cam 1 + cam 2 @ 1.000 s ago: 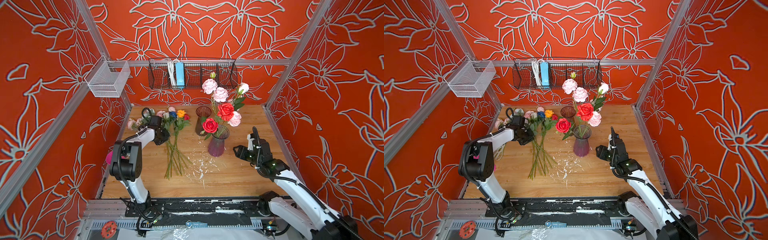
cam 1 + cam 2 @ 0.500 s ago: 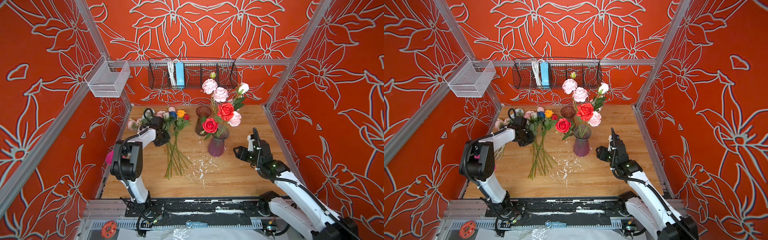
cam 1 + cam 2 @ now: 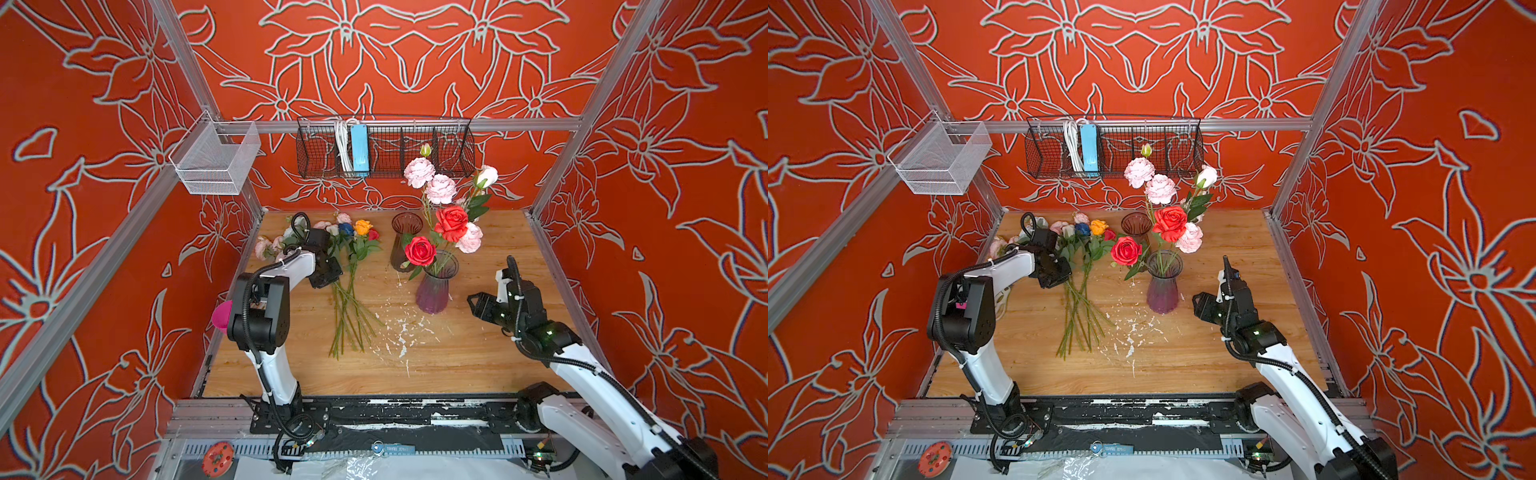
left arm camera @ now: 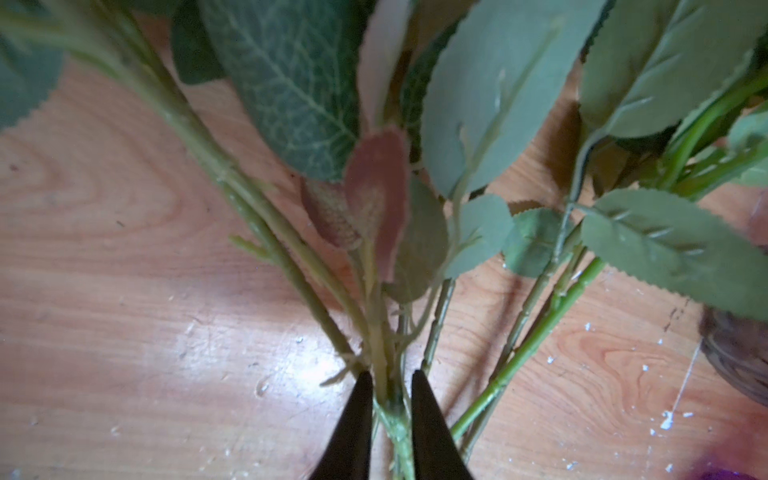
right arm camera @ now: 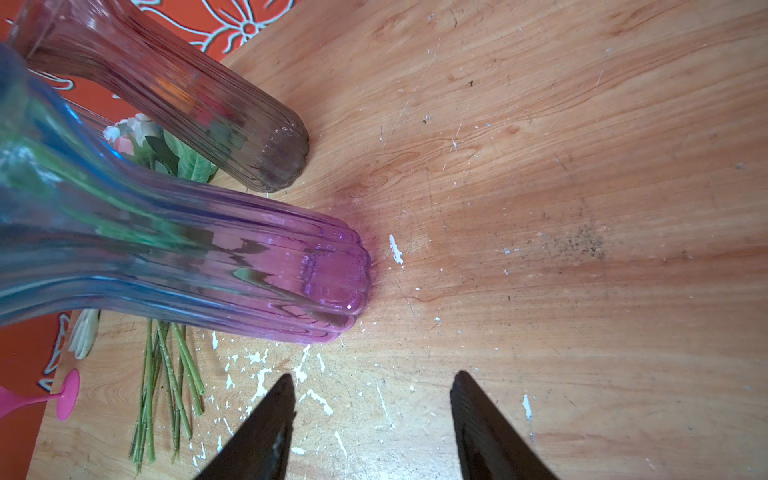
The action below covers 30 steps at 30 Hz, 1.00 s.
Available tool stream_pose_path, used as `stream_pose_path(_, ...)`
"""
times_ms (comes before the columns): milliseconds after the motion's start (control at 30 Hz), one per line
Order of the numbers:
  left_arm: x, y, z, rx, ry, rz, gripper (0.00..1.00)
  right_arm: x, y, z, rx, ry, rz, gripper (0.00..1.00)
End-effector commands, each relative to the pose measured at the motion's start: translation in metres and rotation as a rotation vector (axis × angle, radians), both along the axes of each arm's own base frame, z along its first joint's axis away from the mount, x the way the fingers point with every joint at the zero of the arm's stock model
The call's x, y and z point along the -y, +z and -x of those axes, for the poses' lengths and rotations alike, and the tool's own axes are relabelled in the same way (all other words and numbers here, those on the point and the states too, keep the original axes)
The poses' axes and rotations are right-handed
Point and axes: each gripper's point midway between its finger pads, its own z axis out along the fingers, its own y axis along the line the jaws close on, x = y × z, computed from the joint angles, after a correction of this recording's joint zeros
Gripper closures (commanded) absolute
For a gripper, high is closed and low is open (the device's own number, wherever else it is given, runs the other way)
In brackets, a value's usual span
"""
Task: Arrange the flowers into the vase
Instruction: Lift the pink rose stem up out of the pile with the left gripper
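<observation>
A bunch of loose flowers (image 3: 353, 249) lies on the wooden table, blooms toward the back and stems (image 3: 1077, 307) toward the front. My left gripper (image 3: 328, 276) is down over those stems. In the left wrist view its black fingers (image 4: 357, 415) stand close together, and my left gripper (image 4: 388, 378) is shut on a few green stems (image 4: 395, 419). The purple glass vase (image 3: 434, 291) holds several red and pink flowers (image 3: 451, 222). My right gripper (image 3: 473, 305) hovers open to the right of the vase (image 5: 249, 270), nothing between its fingers (image 5: 266, 424).
A brown glass vase (image 3: 405, 241) stands empty behind the purple one. A pink cup (image 3: 222, 316) sits at the table's left edge. A wire basket hangs on the back wall. White flecks (image 3: 401, 332) spot the wood.
</observation>
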Motion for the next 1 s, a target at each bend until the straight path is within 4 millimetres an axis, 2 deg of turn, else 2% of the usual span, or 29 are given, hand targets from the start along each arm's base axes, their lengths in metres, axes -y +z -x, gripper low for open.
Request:
stream_pose_path(0, -0.002, -0.001, 0.004, -0.029, -0.015, -0.033, 0.82, 0.006, -0.002, 0.001, -0.001, -0.025, 0.020, 0.39)
stream_pose_path(167, 0.001, 0.004, 0.001, -0.019, -0.030, -0.031, 0.90, 0.006, -0.001, 0.001, 0.000, -0.022, 0.021, 0.39)
stream_pose_path(300, 0.007, 0.018, 0.001, 0.009, -0.051, -0.035, 0.94, 0.007, 0.001, 0.001, 0.006, -0.024, 0.018, 0.39)
stream_pose_path(433, 0.015, 0.049, 0.006, 0.066, -0.078, -0.051, 0.97, 0.007, 0.000, 0.001, 0.006, -0.024, 0.017, 0.39)
stream_pose_path(567, 0.023, 0.082, 0.019, 0.137, -0.096, -0.046, 0.99, 0.005, 0.001, 0.001, 0.010, -0.021, 0.011, 0.39)
stream_pose_path(767, 0.031, 0.111, 0.043, 0.215, -0.114, 0.002, 1.00, 0.004, 0.002, 0.000, 0.011, -0.018, 0.009, 0.39)
stream_pose_path(967, 0.052, 0.164, 0.061, 0.431, -0.212, 0.079, 1.00, 0.001, 0.004, -0.001, 0.016, -0.009, -0.008, 0.39)
